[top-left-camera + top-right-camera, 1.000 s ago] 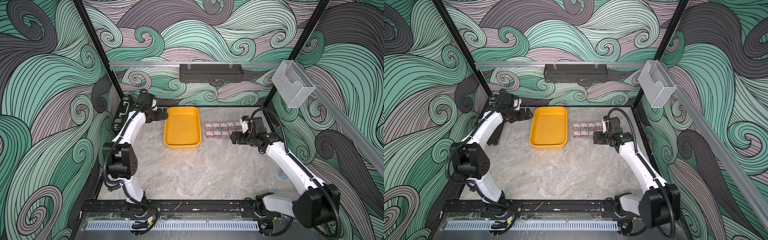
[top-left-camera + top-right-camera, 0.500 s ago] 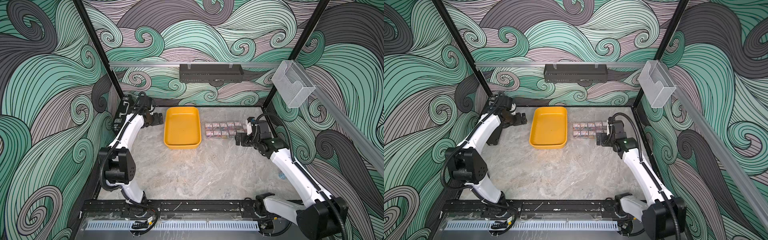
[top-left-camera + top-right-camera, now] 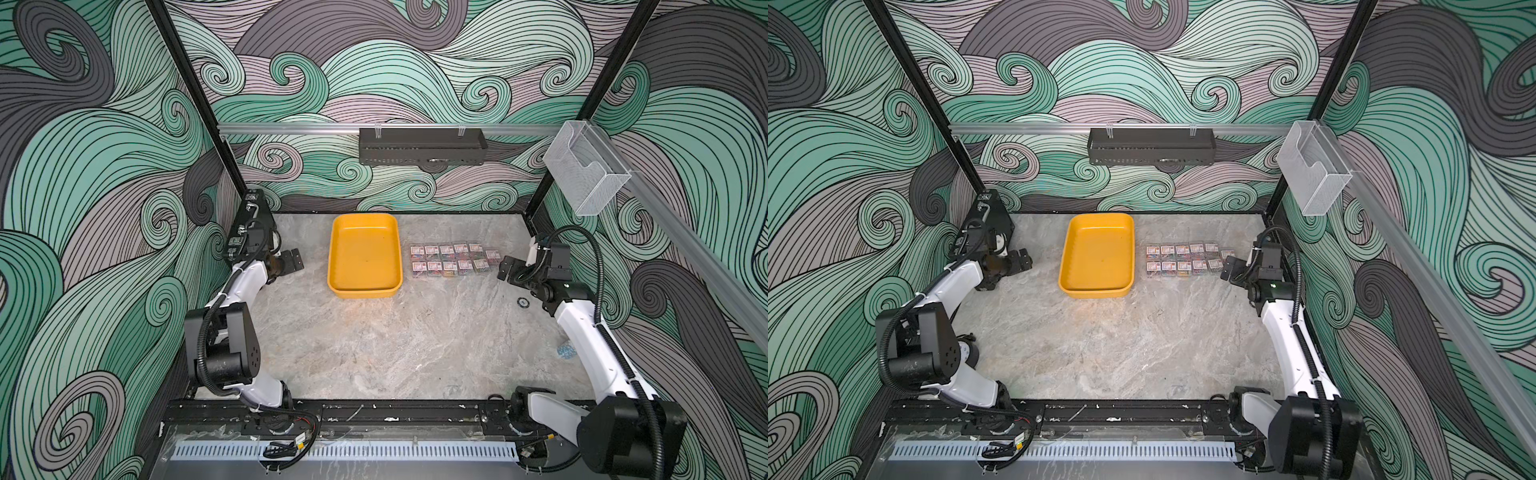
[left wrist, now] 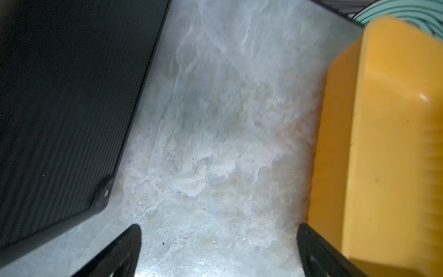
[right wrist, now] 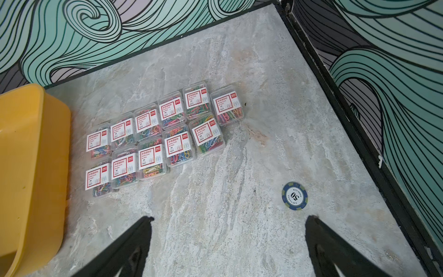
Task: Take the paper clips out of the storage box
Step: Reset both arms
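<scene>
1. Claw state. My right gripper (image 5: 230, 217) stands wide, with its jaws well apart and nothing between them. My left gripper (image 4: 218, 226) is equally wide and empty.

2. Location of task items. The paper clip boxes (image 5: 163, 134) lie on the marbled table (image 3: 395, 332), outside the yellow storage tray (image 3: 365, 257). They are packed edge to edge in two rows (six far, five near, by my count in the right wrist view). The tray floor shows bare in both top views.

3. Governing relation. The block's long axis runs from the tray's side wall towards my right gripper, and its end box lies near that claw. The left gripper sits on the tray's opposite side, between the tray and the black briefcase (image 4: 67, 108), so the tray separates it from the boxes. The right arm is the nearer.

4. Judgement. Removal looks complete, and no further pick appears necessary. A blue poker chip (image 5: 294, 196) lies near the right claw and is not a task item.
</scene>
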